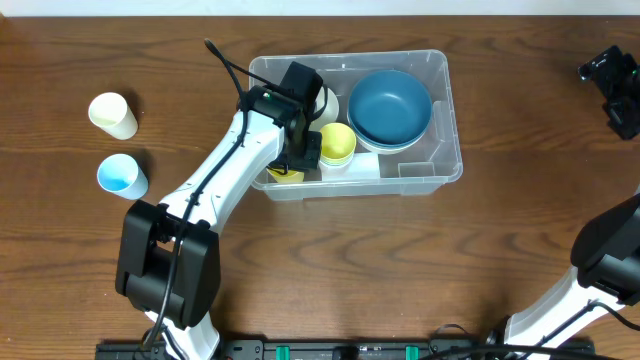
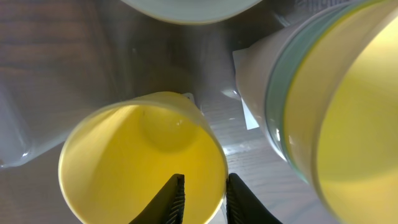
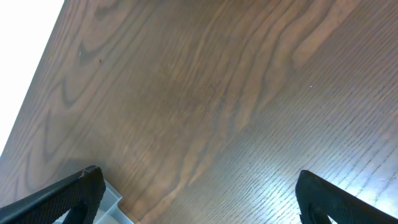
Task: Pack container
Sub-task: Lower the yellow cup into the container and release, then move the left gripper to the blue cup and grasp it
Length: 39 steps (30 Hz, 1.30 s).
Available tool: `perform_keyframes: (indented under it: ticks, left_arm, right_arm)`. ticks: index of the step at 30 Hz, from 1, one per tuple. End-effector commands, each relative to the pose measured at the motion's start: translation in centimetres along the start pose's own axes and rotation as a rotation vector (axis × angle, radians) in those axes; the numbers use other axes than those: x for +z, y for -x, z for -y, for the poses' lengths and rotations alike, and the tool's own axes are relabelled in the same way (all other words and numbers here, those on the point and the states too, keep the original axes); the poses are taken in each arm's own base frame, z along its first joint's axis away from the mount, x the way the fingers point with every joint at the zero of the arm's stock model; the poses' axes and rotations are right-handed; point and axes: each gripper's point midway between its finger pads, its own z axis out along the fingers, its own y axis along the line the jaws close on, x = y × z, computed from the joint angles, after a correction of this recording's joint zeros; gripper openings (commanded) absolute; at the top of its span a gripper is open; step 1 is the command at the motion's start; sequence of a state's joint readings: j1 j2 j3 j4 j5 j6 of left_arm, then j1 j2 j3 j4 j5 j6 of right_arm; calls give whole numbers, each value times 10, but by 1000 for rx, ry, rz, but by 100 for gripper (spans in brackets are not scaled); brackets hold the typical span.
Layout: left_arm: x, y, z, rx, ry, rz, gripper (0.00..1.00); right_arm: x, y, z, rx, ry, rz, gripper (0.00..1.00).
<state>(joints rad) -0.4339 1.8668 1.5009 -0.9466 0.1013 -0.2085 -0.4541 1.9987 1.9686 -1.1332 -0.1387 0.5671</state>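
Note:
The clear container [image 1: 446, 95] stands at the table's middle back. It holds a blue bowl [image 1: 390, 105], a yellow cup on a pale stack [image 1: 337, 142] and a white bowl [image 1: 326, 102]. My left gripper [image 1: 296, 160] reaches down into its front left corner. In the left wrist view its fingers [image 2: 205, 194] straddle the rim of a yellow cup [image 2: 140, 152], one inside and one outside, closing on it. The stack [image 2: 348, 106] stands close on the right. My right gripper [image 1: 615, 85] is open and empty at the far right back, over bare wood [image 3: 199, 199].
A cream cup [image 1: 113, 115] and a light blue cup [image 1: 122, 176] lie on the table left of the container. A pale box corner [image 3: 115, 205] shows by the right gripper's left finger.

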Motion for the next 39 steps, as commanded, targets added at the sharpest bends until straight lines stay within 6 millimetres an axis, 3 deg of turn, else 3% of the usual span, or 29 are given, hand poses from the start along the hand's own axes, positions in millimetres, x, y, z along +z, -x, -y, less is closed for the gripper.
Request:
perform_keyframes:
  ticks: [1,13,18,23,29,39]
  left_arm:
    - [-15,16,-5,-13,3,44,25]
    - [-113,62,-27,-88,-26,274,35]
    - [-157,60,-83,-196,85,350,40]
    - [-185,46,-144,-350,135,396,42]
    - [-169,8,-212,-582,244,268,46]
    - [-101,-46,-275,-876,295,32,47]
  right_arm:
    - [-1,0,-2,6,2,1,99]
    - [-1,0,-2,6,2,1,99]
    - [-1,0,-2,6,2,2,99]
    - [-1,0,-2,6,2,1,99]
    - [-1,0,-2,6,2,1,99]
    - [-1,0,-2,6,2,1,99]
